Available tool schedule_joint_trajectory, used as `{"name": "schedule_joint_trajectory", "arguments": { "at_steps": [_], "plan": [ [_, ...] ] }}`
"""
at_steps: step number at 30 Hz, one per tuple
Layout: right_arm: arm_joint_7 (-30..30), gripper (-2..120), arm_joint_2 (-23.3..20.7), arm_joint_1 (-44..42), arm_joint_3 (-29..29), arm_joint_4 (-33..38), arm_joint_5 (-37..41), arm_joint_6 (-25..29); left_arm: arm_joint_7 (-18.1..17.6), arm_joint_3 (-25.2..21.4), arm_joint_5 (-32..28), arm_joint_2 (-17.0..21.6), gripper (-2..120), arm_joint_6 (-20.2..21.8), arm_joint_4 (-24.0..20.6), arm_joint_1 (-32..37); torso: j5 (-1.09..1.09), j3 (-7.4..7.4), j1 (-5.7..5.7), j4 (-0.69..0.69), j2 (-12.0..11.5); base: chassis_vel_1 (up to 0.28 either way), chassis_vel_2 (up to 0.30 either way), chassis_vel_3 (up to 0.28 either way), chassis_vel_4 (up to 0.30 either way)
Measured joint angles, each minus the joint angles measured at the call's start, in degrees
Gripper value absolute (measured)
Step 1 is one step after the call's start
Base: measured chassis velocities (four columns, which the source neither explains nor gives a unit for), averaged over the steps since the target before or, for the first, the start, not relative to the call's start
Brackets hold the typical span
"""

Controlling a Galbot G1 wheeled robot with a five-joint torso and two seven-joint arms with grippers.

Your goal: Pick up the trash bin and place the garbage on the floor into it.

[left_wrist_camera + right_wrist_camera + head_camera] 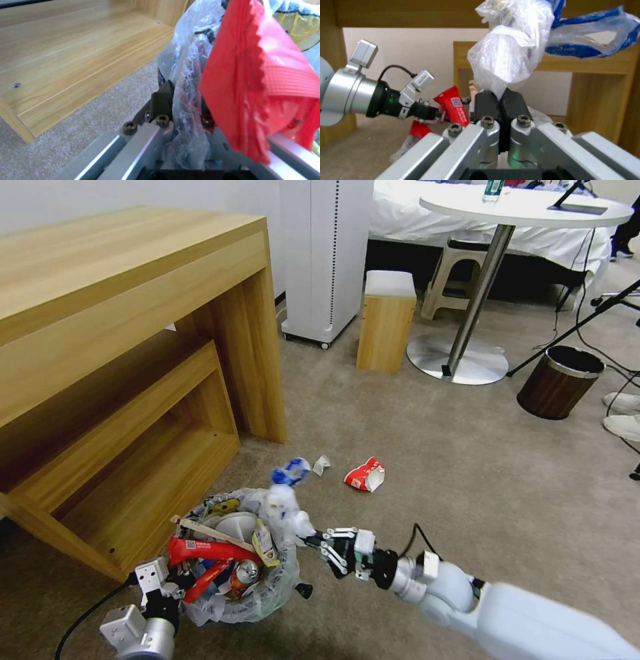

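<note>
While trash bin [243, 573] rim is gripped by left hand [180, 110], blue-white plastic wrapper [516, 50] is pinched above by right hand [500, 100].

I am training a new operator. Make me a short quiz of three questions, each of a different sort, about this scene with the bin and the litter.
1. True or false: the left claw is shut on the rim of the trash bin.
2. What does the right claw hold? A) a crushed can B) a white and blue plastic wrapper C) a slipper
3. Fill in: the red and white wrapper lies on the ____, beside a small crumpled paper.

Key: 1 true; 2 B; 3 floor.
</note>
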Motion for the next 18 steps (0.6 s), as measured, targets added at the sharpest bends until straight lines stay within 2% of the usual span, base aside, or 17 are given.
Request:
{"name": "schedule_joint_trajectory", "arguments": {
  "at_steps": [2, 3, 5, 7, 9, 18],
  "plan": [
    [1.32, 0, 0.59, 3.23, -3.88, -0.51, 1.8, -0.85, 0.03, -0.02, 0.01, -0.03, 1, 0.02, -0.21, 0.12, 0.01, 0.0, 0.0, 0.0, 0.0, 0.0, 0.0, 0.0, 0.0],
    [1.32, 0, 0.59, 3.23, -3.88, -0.51, 1.8, -0.85, 0.03, -0.02, 0.01, -0.03, 1, 0.02, -0.21, 0.12, 0.01, 0.0, 0.0, 0.0, 0.0, 0.0, 0.0, 0.0, 0.0],
    [2.21, 0, 1.47, 6.91, -9.04, -2.13, 2.65, -1.4, 0.05, -0.07, 0.04, -0.09, 1, 0.03, -0.63, 0.38, 0.01, 0.0, 0.0, 0.0, 0.0, 0.0, 0.0, 0.0, 0.0],
    [2.27, 0, 1.66, 7.5, -9.91, -2.47, 2.65, -1.45, 0.05, -0.07, 0.04, -0.12, 1, 0.03, -0.68, 0.4, 0.02, 0.0, 0.0, -0.01, -0.01, 0.0, 0.0, 0.0, 0.0],
    [2.84, 0, 2.79, 9.86, -13.42, -3.74, 2.57, -1.62, 0.14, -0.05, 0.06, -0.29, 1, 0.03, -0.88, 0.38, 0.01, 0.0, 0.0, -0.01, -0.01, 0.0, 0.0, 0.0, 0.0],
    [3.71, 0, 6.12, 14.36, -18.51, -6.94, 2.41, -2.01, 0.29, 0.0, 0.1, -0.52, 1, 0.04, -0.93, 0.3, 0.01, 0.0, 0.0, -0.01, -0.01, 0.0, 0.0, 0.0, 0.0]
  ]
}}
